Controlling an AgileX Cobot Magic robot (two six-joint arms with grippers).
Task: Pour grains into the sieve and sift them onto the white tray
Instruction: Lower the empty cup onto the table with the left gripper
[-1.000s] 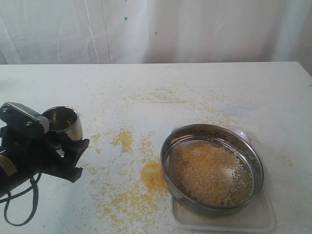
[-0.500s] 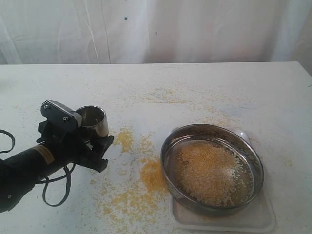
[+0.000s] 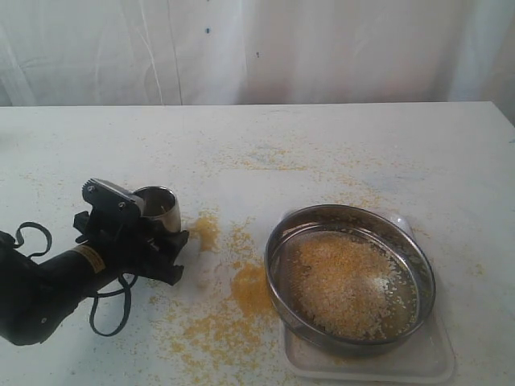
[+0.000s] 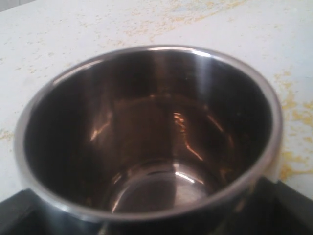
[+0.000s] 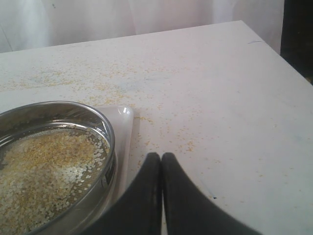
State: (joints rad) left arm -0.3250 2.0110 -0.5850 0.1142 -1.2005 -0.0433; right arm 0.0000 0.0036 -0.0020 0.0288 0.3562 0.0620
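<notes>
The sieve [image 3: 275, 256] sits on the white tray [image 3: 434, 363] at the front right, with a layer of grains [image 3: 346, 281] on its mesh. My left gripper [image 3: 158, 241] is shut on a small steel cup [image 3: 158, 207], upright and low over the table, well left of the sieve. In the left wrist view the cup [image 4: 146, 122] is empty, with dark fingers [image 4: 289, 205] at its sides. My right gripper [image 5: 162, 156] is shut on nothing, just beside the tray [image 5: 125, 128] and the sieve [image 5: 109, 147]; it does not appear in the exterior view.
Spilled grains [image 3: 249, 293] lie in yellow patches on the white table between the cup and the sieve, with thinner scatter [image 3: 273, 161] farther back. A black cable [image 3: 109, 318] loops under the left arm. A white curtain hangs behind the table.
The left arm has carried the cup to the right and lowered it toward the table. The sieve, tray and grains have not moved.
</notes>
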